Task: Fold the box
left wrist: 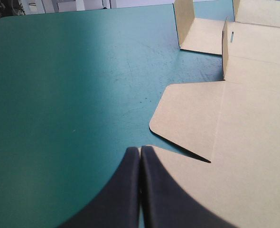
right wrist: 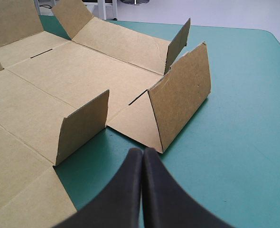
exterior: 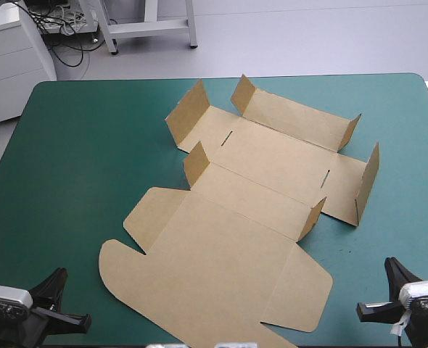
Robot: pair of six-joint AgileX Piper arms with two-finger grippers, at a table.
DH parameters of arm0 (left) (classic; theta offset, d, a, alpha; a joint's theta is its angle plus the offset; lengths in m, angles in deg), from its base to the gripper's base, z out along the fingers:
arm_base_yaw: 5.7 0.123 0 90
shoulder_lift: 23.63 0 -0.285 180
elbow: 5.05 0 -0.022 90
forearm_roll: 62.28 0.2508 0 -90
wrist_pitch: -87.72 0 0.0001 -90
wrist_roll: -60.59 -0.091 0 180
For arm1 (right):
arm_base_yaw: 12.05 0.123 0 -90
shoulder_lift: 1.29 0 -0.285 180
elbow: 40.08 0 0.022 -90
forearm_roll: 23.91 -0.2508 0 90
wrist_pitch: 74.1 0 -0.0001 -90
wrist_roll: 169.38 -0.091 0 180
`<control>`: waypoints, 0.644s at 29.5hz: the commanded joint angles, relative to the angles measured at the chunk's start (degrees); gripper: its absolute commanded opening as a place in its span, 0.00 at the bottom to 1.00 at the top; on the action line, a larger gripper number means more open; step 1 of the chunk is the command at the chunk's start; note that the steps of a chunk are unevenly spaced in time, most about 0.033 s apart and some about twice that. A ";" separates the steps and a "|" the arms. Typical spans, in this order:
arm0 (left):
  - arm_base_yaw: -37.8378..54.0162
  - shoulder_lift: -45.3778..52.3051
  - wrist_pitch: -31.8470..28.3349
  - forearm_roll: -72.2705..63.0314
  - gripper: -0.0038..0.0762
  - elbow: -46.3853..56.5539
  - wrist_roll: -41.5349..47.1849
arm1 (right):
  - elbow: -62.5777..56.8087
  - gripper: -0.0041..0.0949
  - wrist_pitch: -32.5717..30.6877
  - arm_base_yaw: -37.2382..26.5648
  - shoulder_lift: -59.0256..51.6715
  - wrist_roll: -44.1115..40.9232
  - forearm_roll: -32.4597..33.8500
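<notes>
ahead of both pairs of jaws, each pressed together, the box (exterior: 236, 217) lies spread, small flaps raised.

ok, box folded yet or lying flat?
Mostly flat: the box lies spread on the teal-green cover, with only its small side flaps standing up. No walls are tucked together.

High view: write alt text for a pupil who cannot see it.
The brown box lies as an unfolded sheet on the teal-green table cover, its near panels flat and several small flaps standing upright on its far half. The left gripper and right gripper sit by the near corners, clear of the box.
</notes>
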 commanded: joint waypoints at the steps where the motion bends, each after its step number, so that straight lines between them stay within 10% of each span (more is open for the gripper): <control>1: -0.30 0.90 -5.08 -0.64 0.01 -1.11 0.33 | 1.28 0.02 4.48 0.30 0.75 0.16 -0.19; 19: -0.30 0.90 -3.79 -1.38 0.01 -1.70 0.33 | 1.28 0.02 4.48 0.30 0.75 0.16 -0.09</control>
